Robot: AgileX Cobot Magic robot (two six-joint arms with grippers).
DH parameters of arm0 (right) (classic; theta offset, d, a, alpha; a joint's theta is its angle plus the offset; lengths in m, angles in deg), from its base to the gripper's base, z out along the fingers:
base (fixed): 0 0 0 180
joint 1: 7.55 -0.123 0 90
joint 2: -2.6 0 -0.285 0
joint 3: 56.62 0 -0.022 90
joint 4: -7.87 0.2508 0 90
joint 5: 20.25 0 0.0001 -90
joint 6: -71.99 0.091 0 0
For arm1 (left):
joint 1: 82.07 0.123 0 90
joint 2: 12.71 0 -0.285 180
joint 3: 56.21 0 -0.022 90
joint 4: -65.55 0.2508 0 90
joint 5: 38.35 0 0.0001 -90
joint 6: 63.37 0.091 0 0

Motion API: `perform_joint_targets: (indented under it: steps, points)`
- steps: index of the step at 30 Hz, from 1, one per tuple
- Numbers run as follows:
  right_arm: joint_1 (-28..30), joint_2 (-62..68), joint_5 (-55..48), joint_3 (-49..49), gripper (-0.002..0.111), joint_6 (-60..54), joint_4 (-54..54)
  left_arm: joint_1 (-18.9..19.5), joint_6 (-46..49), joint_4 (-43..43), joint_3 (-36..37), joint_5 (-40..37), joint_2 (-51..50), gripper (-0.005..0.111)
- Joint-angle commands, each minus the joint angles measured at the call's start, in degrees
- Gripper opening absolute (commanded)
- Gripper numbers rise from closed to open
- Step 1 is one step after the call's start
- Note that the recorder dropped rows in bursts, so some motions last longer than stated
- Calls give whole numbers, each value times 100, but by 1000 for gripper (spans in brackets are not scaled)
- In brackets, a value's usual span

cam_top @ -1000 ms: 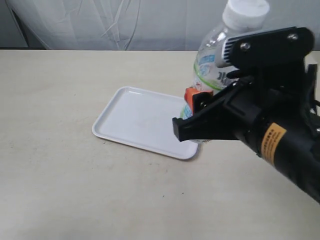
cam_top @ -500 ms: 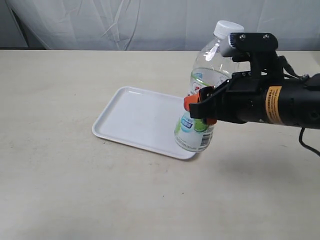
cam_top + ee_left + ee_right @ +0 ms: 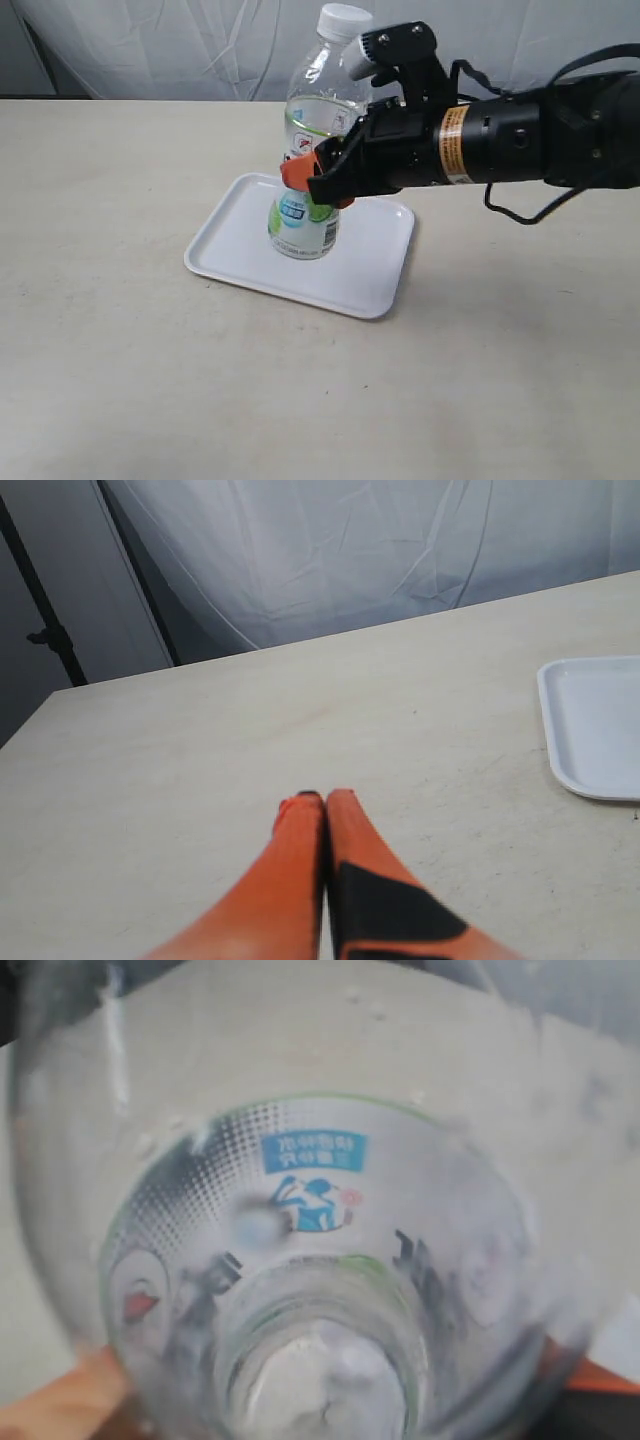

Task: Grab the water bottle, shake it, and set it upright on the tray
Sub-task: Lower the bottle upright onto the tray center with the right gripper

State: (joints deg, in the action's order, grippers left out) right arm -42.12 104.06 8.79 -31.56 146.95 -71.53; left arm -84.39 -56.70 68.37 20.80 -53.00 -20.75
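Note:
The water bottle (image 3: 311, 150), clear with a white cap and a white, green and blue label, is upright over the white tray (image 3: 240, 240), its base still well above the tray's middle. My right gripper (image 3: 312, 183) is shut on its middle, orange fingers on either side. The right wrist view is filled by the bottle (image 3: 300, 1260) seen from close up, with an orange finger (image 3: 50, 1400) at its side. My left gripper (image 3: 322, 802) is shut and empty over bare tabletop, with the tray's edge (image 3: 570, 720) off to one side; this gripper is out of the exterior view.
The beige table (image 3: 120, 380) spreads around the tray. A white curtain (image 3: 200, 50) hangs behind the table's far edge. The right arm (image 3: 520, 140) reaches in from the right above the table.
The right gripper has carried the bottle leftward from the tray's near right corner to over the tray's middle, and the bottle now stands more upright.

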Motion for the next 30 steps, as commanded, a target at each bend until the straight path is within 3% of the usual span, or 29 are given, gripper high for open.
perform_joint_targets:
  steps: [1, 4, 7, 11, 22, 24, 30]
  points:
    - [54, 462, 49, -198, -1, -1513, 1413, -2, -14, -16, 21, 49, 26, 0]
    - [54, 651, 77, -185, -1, -2884, 3037, -2, -14, -16, 21, 49, 26, 0]
    - [-18, 798, 273, -185, -1, -3932, 3879, -2, -14, -16, 21, 49, 26, 0]
    - [-248, 955, 235, -185, -1, -4731, 3882, -2, -14, -16, 21, 49, 26, 0]
    - [-321, 1637, 386, -185, 0, -5276, 4823, -2, -14, -16, 21, 49, 26, 0]
    - [-321, 1729, 531, -185, 8, -5276, 4762, -2, -14, -16, 21, 49, 26, 0]
    - [-321, 1802, 573, -185, 54, -5243, 4953, -2, -14, -16, 21, 49, 26, 0]
